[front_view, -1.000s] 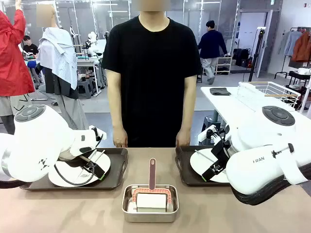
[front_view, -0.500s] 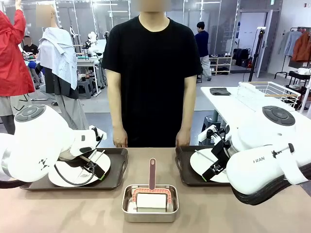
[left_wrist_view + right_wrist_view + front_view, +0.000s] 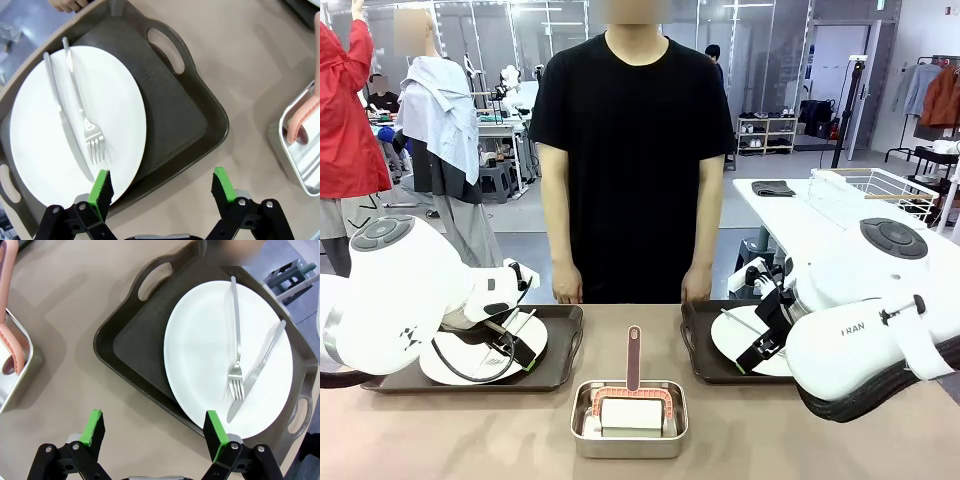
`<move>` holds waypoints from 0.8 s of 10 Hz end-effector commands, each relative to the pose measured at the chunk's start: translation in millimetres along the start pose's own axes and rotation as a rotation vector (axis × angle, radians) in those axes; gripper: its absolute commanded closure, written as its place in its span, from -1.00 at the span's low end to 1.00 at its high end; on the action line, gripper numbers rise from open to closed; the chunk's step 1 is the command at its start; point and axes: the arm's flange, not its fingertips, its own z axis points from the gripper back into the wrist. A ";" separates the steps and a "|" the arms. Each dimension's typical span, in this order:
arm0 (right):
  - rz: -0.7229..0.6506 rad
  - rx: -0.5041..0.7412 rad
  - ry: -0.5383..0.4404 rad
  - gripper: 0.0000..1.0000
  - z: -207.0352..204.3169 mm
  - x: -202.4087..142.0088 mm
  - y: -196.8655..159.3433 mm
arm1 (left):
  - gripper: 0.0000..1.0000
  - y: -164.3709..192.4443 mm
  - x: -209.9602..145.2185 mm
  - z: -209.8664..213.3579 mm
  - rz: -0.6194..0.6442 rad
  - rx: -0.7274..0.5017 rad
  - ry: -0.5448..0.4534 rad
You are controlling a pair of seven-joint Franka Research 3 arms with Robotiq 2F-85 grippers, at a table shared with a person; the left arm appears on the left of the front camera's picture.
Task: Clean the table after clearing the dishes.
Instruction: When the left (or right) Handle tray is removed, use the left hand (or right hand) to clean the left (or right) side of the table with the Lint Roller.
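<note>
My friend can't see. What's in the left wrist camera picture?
A round white plate with a silver fork and knife on it sits on a dark brown handled tray on the tan table. The left claw, wide open, hangs above the tray's edge. A steel pan peeks in at the right.

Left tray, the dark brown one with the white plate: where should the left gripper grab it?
Probably the rim at the handle cut-out on the end of the dark brown rectangular tray nearest the steel pan, from above, one finger of the open left gripper through the slot. The round white plate sits away from it, leaving room.
</note>
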 end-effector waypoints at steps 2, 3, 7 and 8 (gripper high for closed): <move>-0.055 0.139 -0.002 -1.00 16.0 40.5 -36.9 | -1.00 29.7 30.7 18.9 -0.006 -0.227 0.054; -0.068 0.170 -0.013 -1.00 25.5 54.6 -48.3 | -1.00 41.9 39.8 30.0 0.023 -0.333 0.039; -0.304 0.565 -0.062 -1.00 54.7 64.5 -113.0 | -1.00 124.5 29.6 74.3 0.150 -0.736 -0.094; -0.417 0.762 -0.101 -1.00 62.6 50.2 -133.3 | -1.00 150.0 11.0 83.0 0.190 -0.862 -0.165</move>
